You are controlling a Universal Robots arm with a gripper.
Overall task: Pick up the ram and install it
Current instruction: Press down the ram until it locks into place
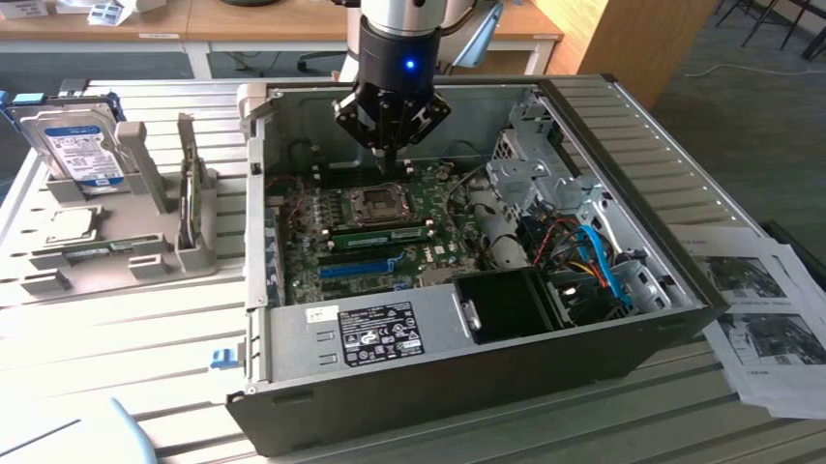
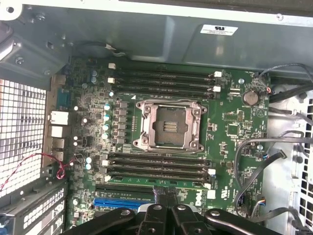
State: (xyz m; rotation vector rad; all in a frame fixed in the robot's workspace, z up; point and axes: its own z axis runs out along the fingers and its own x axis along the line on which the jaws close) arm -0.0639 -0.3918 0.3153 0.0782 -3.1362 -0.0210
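Observation:
The ram (image 1: 381,233) is a thin green stick standing on edge in a motherboard slot just below the empty processor socket (image 1: 378,201). In the wrist view the ram (image 2: 127,182) appears edge-on as a green strip, in the slot nearest the blue expansion slot (image 2: 122,201). My gripper (image 1: 391,147) hangs inside the open computer case, above the board, fingers shut with nothing between them. The wrist view has the shut gripper (image 2: 166,196) over the middle of the ram's length, with the socket (image 2: 168,126) beyond it.
The case walls (image 1: 620,164) ring the board. Cables (image 1: 587,256) and a black shroud (image 1: 510,304) crowd the exterior view's right. On the left, a grey fixture (image 1: 155,261) holds a hard drive (image 1: 77,145) and a silvery processor chip (image 1: 72,224). Printed sheets (image 1: 761,309) lie right.

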